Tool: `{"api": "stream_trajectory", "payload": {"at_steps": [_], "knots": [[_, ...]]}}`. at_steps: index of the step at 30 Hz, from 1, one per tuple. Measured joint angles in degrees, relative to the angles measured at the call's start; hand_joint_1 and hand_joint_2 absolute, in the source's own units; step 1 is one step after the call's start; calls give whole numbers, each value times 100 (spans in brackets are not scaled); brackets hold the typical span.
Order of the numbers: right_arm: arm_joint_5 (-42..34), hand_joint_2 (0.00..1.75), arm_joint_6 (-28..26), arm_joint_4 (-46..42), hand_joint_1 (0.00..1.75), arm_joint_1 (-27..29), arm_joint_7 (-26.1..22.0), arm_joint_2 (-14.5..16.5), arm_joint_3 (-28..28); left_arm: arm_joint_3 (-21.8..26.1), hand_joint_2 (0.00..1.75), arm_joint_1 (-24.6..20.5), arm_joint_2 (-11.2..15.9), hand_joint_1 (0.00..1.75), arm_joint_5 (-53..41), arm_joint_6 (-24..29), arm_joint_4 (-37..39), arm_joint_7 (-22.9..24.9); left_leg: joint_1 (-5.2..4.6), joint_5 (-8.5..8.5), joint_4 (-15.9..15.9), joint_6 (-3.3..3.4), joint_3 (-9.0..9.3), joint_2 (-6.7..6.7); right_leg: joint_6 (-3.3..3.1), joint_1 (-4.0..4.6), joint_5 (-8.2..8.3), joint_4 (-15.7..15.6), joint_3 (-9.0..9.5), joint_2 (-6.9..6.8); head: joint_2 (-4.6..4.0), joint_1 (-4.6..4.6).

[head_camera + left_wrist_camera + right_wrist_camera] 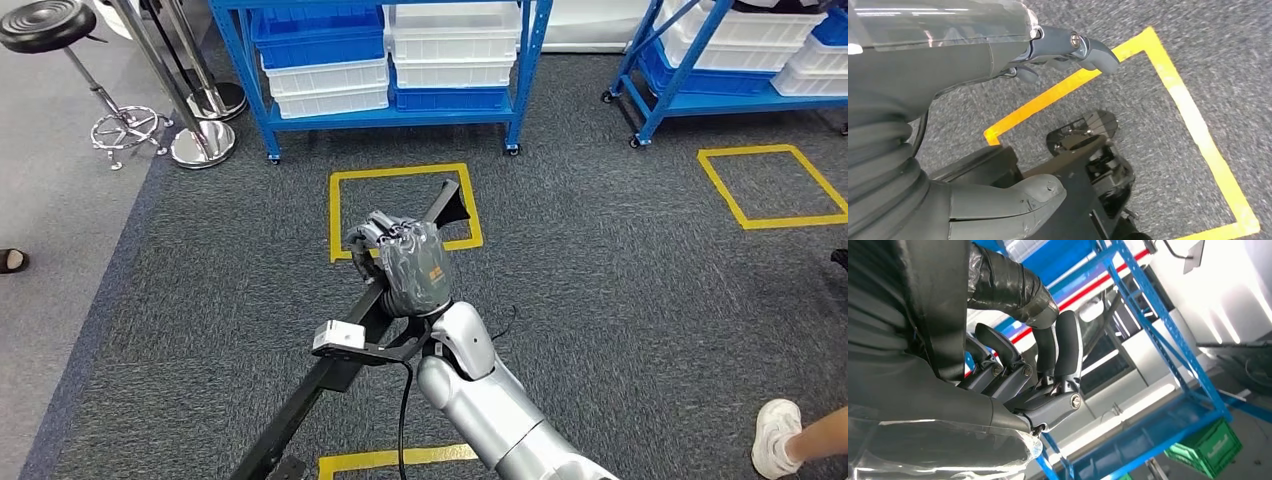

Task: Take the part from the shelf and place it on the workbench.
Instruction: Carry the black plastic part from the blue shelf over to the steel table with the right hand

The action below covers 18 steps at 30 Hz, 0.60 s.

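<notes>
Carpet [620, 300]; part [440, 210] diagonal, shelfward.

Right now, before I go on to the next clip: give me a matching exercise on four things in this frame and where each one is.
Things:
1. black part
2. stool
3. white bins
4. yellow taped square

Places:
A. on the blue shelf
B. on the dark carpet, under the part's far end
C. on the light grey floor, far left
D. in the right hand

Pairs: 1-D, 2-C, 3-A, 4-B
</notes>
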Motion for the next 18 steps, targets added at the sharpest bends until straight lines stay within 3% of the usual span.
{"api": "stream_trajectory", "payload": {"at_steps": [2, 3, 4, 7, 9, 11, 13, 14, 16, 18], "knots": [[-13, 175, 0, 4, 175, 11, 0, -15, 5, 0, 175, 0, 0, 0, -8, -1, 0, 0, -15, -20, 16, 30, 1, 92, 15, -7, -226, 672, -386, -26, 0, 0], [-18, 175, 0, 5, 175, 21, -1, -27, 5, 0, 175, 0, 0, 0, -11, -2, 0, 0, -19, -33, 28, 34, 2, 136, 20, -9, -201, 806, -485, -36, -1, -1], [-21, 175, 0, 7, 175, 26, -1, -37, 5, 0, 175, -2, -1, 0, -14, -3, 0, 0, -20, -49, 46, 32, 4, 178, 20, -9, -69, 730, -479, -54, -1, 0], [-29, 175, 0, 4, 175, 19, -3, -49, 8, -2, 175, -10, -6, 0, -15, -5, 0, 0, -40, -124, 135, -16, 13, 296, -35, 28, 475, -278, -39, -306, -1, 1], [-41, 175, 0, 2, 175, 9, -5, -47, 12, -2, 175, -12, -8, 0, -15, -5, 0, 0, -72, -157, 171, -71, 12, 370, -98, 72, 550, -595, 88, -410, 0, -2], [-52, 175, 0, 0, 175, 4, -7, -49, 14, -2, 175, -19, -8, 0, -15, -5, -1, 0, -78, -167, 163, -128, 26, 460, -159, 79, 573, -618, 79, -298, 0, -2], [-59, 175, 0, -1, 175, -1, -9, -50, 14, -2, 175, -30, -9, 0, -16, -5, -1, 0, -54, -283, 275, -194, 1, 386, -222, 49, 609, -666, 95, -196, 0, -2], [-61, 175, 0, -1, 175, -7, -10, -49, 16, -2, 175, -34, -10, 0, -17, -7, -2, 0, -44, -422, 474, -225, -78, 288, -250, 27, 627, -689, 107, -146, 0, -3], [-62, 175, 0, -1, 175, -10, -11, -48, 20, -2, 175, -31, -10, 0, -18, -8, -2, 0, -29, -784, 1160, -265, -378, 93, -274, 12, 640, -696, 107, -47, 0, -3], [-63, 175, 0, 1, 175, 2, -11, -49, 22, -2, 175, -20, -10, 0, -18, -8, -2, 0, -27, -930, 1685, -279, -622, 47, -276, 13, 641, -689, 107, 77, 0, -2]]}}
